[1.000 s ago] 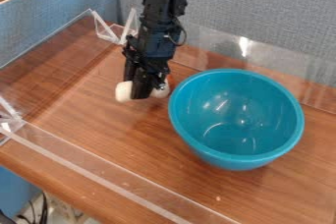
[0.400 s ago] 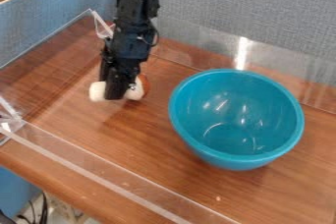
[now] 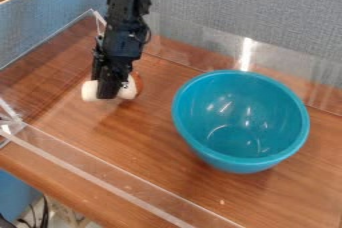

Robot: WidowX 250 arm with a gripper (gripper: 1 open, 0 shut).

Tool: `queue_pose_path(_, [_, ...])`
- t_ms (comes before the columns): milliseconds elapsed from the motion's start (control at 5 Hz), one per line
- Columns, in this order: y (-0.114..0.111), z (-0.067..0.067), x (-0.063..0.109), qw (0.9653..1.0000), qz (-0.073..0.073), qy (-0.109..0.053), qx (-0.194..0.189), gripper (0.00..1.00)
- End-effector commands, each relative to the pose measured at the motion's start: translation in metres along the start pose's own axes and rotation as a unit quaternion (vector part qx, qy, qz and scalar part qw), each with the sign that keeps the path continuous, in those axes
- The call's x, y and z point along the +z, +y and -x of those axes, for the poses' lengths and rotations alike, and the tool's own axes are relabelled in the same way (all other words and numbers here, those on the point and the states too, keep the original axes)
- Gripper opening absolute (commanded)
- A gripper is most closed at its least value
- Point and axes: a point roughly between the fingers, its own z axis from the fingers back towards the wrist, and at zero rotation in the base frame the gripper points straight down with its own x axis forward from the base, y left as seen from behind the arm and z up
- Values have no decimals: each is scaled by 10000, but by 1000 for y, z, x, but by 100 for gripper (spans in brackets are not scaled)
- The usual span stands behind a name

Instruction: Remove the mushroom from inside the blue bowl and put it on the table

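Gripper pointing steeply down from black arm, jaws clamped on mushroom: brown rounded part showing behind them. Held low over table, well left of blue bowl.

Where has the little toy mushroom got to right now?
The small toy mushroom sits pinched in the black gripper at the wooden table, left of the glossy turquoise bowl.

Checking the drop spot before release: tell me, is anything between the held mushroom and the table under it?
Nothing visible. The tool holds the mushroom low over bare table, well left of the blue bowl.
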Motion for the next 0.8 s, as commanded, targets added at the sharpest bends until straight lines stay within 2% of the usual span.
queue_pose_path(0, [7, 6, 17, 9995, -210, -223, 1, 0])
queue_pose_path(200, [6, 10, 12, 9996, -183, -189, -75, 0])
queue_pose_path(600, [20, 13, 17, 9998, -73, -161, 18, 0])
